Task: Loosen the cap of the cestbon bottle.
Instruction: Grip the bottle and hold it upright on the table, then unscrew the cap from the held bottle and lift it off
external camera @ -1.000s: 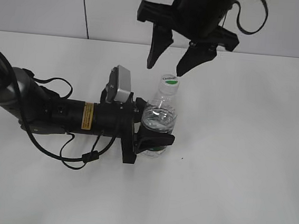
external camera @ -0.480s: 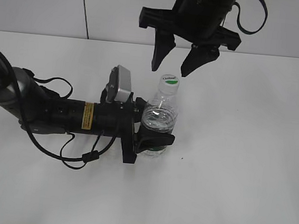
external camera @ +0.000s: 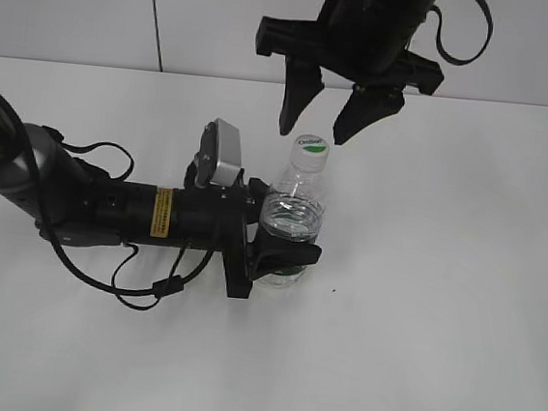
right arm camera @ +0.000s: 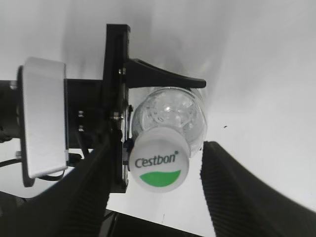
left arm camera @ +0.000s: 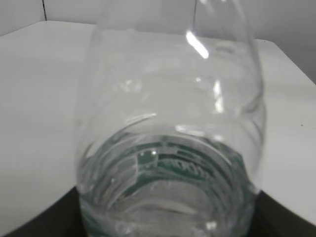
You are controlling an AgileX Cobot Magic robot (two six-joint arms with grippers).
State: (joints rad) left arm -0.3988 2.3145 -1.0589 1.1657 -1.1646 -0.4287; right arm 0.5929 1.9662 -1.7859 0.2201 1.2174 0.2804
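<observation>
Right end effector (external camera: 324,123) hung spread above the cap (external camera: 313,147).
It had shifted slightly; left end effector (external camera: 276,240) still clamped the cestbon bottle (external camera: 293,212), cap untouched.

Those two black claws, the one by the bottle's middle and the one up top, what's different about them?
The left gripper lies level along the table, while the right gripper points down from above. The left one is clamped round the cestbon bottle; the right one holds nothing, its fingers spread on either side of the cap. Both are black with two fingers.
</observation>
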